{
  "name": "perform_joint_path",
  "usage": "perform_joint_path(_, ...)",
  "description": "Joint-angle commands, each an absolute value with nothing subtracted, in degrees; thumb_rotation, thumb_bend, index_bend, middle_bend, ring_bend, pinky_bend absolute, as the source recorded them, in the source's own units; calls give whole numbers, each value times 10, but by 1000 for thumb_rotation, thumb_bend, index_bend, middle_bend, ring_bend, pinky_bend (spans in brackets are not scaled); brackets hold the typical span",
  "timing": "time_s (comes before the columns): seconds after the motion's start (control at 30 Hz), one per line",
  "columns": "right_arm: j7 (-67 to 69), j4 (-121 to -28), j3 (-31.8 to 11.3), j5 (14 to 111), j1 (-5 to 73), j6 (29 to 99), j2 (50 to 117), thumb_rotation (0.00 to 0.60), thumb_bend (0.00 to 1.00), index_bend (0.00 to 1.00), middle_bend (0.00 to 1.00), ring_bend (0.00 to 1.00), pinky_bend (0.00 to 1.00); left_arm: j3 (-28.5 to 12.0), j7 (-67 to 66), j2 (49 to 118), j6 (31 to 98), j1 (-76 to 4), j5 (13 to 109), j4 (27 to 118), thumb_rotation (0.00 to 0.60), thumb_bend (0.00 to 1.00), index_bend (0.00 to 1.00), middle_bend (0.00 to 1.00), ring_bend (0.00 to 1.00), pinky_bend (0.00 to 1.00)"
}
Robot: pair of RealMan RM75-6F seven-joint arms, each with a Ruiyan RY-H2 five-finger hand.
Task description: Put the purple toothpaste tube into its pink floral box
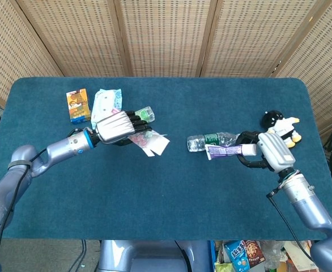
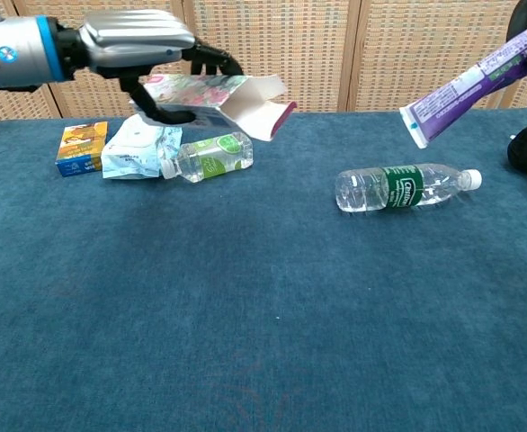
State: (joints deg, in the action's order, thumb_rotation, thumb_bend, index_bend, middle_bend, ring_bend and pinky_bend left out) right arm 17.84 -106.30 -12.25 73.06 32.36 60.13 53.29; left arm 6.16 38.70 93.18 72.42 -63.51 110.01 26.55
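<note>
Head view high above, looking down on the whole blue table (image 1: 166,187), chest view low, near, facing the screen, both sharing the tabletop

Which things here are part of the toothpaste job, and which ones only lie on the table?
Job:
- purple toothpaste tube, held by the right hand
- pink floral box, flap open, held by the left hand

Lying about:
- clear water bottle
- small green-label bottle
- orange carton
- pale packet
- penguin toy
</note>
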Motion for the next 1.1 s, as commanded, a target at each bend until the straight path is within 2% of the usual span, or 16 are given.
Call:
perform_joint_path(0.03,168,-1091,-131,722,314,618,523,600,701,649,620,467,451,66,405,951,725,-659,1104,237,600,567,510,474,465,540)
perform_joint_path(0.23,154,-1151,-142,689,306,631,514,600,727,649,620,467,451,60,416,967,737,-668,1089,224,600,566,527,479,472,540)
perform_joint_path(0.53,101,-1218,-159,630,327,621,527,600,743,649,620,467,451,78,399,970,735,-685,1095,236,600,566,527,479,472,540)
perform_joint_path(0.93,68,-1255,-181,514,360,596,530,600,770,650,620,467,451,77,350,937,698,-734,1089,317,600,567,527,479,472,540)
perform_joint_path(1.1,30,-1278,-195,430,392,599,532,600,792,650,620,467,451,72,323,921,673,-754,1083,365,600,566,527,479,472,540)
